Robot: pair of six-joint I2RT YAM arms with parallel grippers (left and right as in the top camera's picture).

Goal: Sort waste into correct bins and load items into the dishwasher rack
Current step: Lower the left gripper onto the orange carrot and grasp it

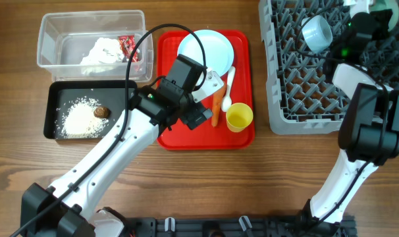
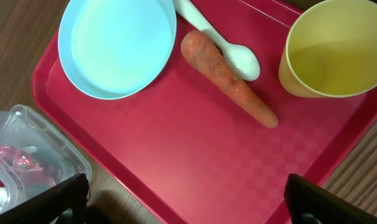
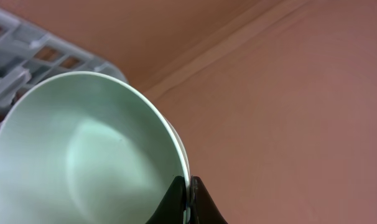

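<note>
Left gripper (image 2: 195, 208) jaws wide, hovering over red tray (image 2: 176, 168). Carrot (image 2: 229, 78) just ahead of fingertips (likely next pick): needs descent, closing across its middle. Right gripper (image 3: 188, 199) pinching bowl (image 3: 83, 168) rim over rack (image 3: 27, 50), placement pending.

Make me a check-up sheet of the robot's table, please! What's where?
Surface: wooden table.
Job's things: tissue and wrapper in clear bin; rice and brown lump in black bin; plate, spoon, carrot, cup on red tray; one bowl in rack.
Clutter: nothing seen.
Tools: left tool open above the tray, empty; right tool shut on the rim of a second bowl, over the rack.
Cables: black cable loops over the clear bin's corner.
Surroundings: nothing seen.
</note>
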